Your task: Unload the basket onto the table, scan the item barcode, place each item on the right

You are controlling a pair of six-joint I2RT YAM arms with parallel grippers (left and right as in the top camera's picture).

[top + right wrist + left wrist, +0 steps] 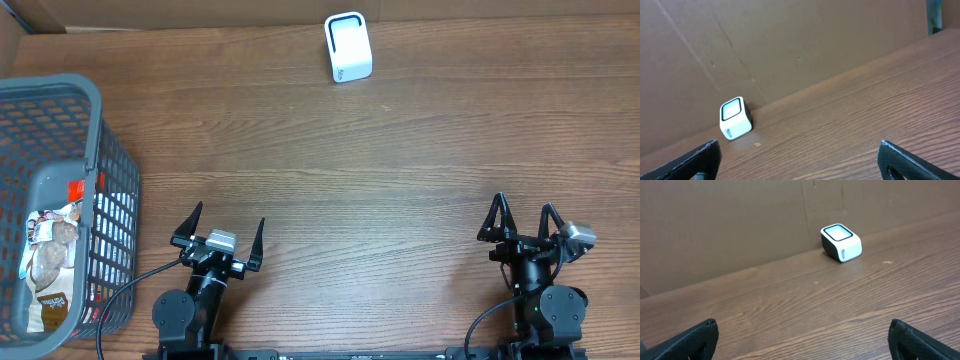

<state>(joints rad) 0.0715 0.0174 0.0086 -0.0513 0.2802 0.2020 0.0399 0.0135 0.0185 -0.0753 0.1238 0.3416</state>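
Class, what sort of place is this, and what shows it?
Probably a mock shop checkout on a wooden table: a small white scanner at the far edge, and a grey basket holding a packet at the left.

- Scanner (348,47) sits at the table's (350,170) far edge.
- Basket (96,105) far left, packet (50,265) inside.
- Left gripper (228,222) at near edge, jaws spread, empty.
- Right gripper (522,210) likewise, near-right.
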